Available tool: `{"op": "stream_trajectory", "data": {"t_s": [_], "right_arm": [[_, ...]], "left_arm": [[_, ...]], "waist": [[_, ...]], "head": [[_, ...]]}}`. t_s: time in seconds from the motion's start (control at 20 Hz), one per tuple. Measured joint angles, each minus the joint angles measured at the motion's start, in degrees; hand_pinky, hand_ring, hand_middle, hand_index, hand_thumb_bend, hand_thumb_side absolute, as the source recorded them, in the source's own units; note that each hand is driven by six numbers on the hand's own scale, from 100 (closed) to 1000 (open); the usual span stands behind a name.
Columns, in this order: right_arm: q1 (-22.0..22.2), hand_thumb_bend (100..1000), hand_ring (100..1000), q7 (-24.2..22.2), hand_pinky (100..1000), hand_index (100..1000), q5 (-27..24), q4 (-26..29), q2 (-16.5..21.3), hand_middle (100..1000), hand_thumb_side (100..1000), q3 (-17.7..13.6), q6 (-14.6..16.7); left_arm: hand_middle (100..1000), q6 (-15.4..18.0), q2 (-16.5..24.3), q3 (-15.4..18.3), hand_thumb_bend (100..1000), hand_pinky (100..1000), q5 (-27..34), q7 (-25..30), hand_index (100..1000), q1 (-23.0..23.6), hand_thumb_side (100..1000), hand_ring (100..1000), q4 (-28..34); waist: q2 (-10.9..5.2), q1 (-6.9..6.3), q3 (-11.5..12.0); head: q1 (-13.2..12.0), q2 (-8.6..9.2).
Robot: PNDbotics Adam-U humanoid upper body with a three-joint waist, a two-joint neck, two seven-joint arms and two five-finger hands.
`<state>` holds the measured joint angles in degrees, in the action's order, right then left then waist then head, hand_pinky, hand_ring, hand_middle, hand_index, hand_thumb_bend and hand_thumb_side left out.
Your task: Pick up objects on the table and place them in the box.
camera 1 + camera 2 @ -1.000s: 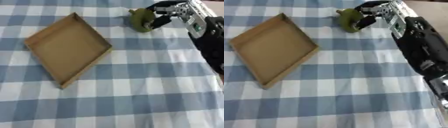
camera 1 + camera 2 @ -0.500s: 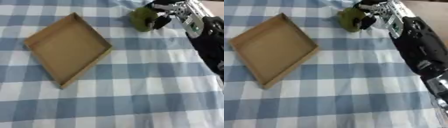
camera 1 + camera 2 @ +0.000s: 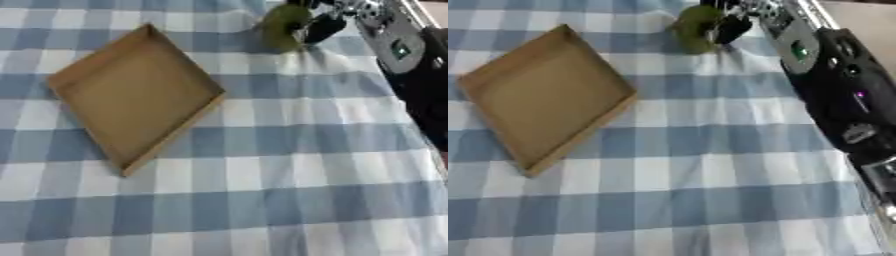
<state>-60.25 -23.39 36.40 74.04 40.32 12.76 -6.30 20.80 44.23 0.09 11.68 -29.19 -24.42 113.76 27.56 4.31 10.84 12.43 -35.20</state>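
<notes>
Blue-checked cloth covers the desk [image 3: 262, 165], where the right hand [image 3: 325, 24] has its fingers curled round a green object [image 3: 282, 26] near the far edge, while the cardboard box [image 3: 131, 95] toward the left edge sits empty, nothing yet placed.
</notes>
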Motion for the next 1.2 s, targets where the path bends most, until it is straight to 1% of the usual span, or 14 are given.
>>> {"op": "stream_trajectory", "data": {"t_s": [0.25,0.4,0.55,0.7,0.9,1.05,1.15,1.2], "right_arm": [[1.2,100,604,4.3,699,388,-4.3,6.4,2.2,385,100,1.3,-2.6],[1.9,100,601,6.6,698,384,-6.8,9.8,3.6,378,100,2.3,-3.6],[2.4,100,599,7.9,701,385,-9.2,13.5,4.9,379,100,3.0,-4.0],[2.4,100,592,8.6,701,387,-11.5,17.7,5.6,381,100,3.9,-3.3],[1.8,100,592,7.3,704,392,-13.8,23.4,5.8,386,100,6.5,-2.1],[1.5,100,591,5.1,704,395,-14.7,27.6,5.8,389,100,7.6,-3.1],[0.7,100,591,3.5,703,396,-15.4,29.8,5.6,389,100,8.5,-3.7],[-0.3,100,591,2.7,703,396,-15.9,30.8,4.9,390,100,9.3,-3.8]], "left_arm": [[825,0.1,0.0,0.0,304,786,0.2,0.1,908,0.1,746,793,0.0],[825,0.1,0.0,0.0,306,786,0.4,0.1,908,0.1,743,793,0.0],[825,0.1,0.0,0.0,308,786,0.4,0.2,907,0.1,739,794,0.0],[825,0.1,0.0,0.0,310,786,0.4,0.2,907,0.1,736,794,0.0],[825,0.3,0.0,0.0,311,786,0.5,0.4,907,-0.4,735,794,0.0],[825,0.3,0.0,0.0,313,787,0.7,0.5,907,-0.4,731,795,0.0],[825,0.4,0.0,-0.3,314,787,0.9,0.8,907,-1.2,729,795,0.0],[825,0.4,0.0,-0.4,315,787,1.0,1.0,907,-1.5,729,795,0.0]], "waist": [[-0.44,0.02,-0.2],[-0.74,0.05,-0.2],[-1.02,0.06,-0.2],[-1.27,0.08,-0.1],[-1.57,0.09,0.2],[-1.64,0.1,0.2],[-1.8,0.13,1.2],[-1.92,0.22,1.8]], "head": [[-0.1,-0.05],[-0.1,-0.06],[-0.2,-0.17],[-0.2,-0.56],[0.0,-0.97],[0.1,-1.05],[1.0,-1.45],[1.4,-1.59]]}}
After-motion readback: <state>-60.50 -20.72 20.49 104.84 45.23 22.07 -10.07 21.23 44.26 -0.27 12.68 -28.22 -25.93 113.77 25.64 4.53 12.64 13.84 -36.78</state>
